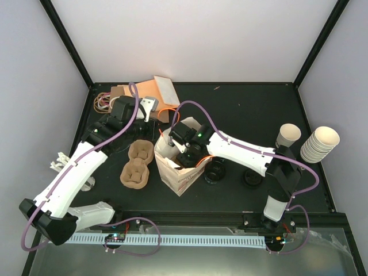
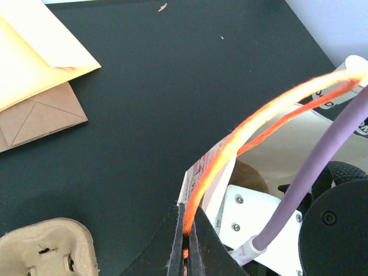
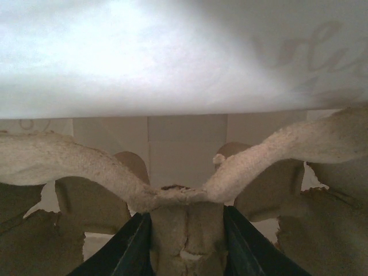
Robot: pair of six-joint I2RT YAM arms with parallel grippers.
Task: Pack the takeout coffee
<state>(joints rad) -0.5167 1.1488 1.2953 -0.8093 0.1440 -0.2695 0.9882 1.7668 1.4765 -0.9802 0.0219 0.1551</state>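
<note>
Coffee (image 1: 287,137) outside bag (image 1: 177,177), carrier (image 3: 178,198) seemingly inside

In the right wrist view the wall of the paper bag (image 3: 172,57) fills the upper half as a white blur, and its print at upper right is unreadable. The pulp carrier (image 3: 178,198) pinched by the right claw (image 3: 187,244) runs off both sides, and the bottom edge cuts the claw's fingers (image 3: 129,253). In the left wrist view the orange handle (image 2: 259,115) vanishes between the closed fingers of the left claw (image 2: 186,230). The yellow envelope (image 2: 34,52) and brown envelope (image 2: 34,121) run off the left edge, and a second carrier (image 2: 46,250) off the lower left corner. Overhead, the right claw is hidden inside the bag beneath its wrist, and the print on the takeout coffee cup (image 1: 287,137), at right, is too small to read.
</note>
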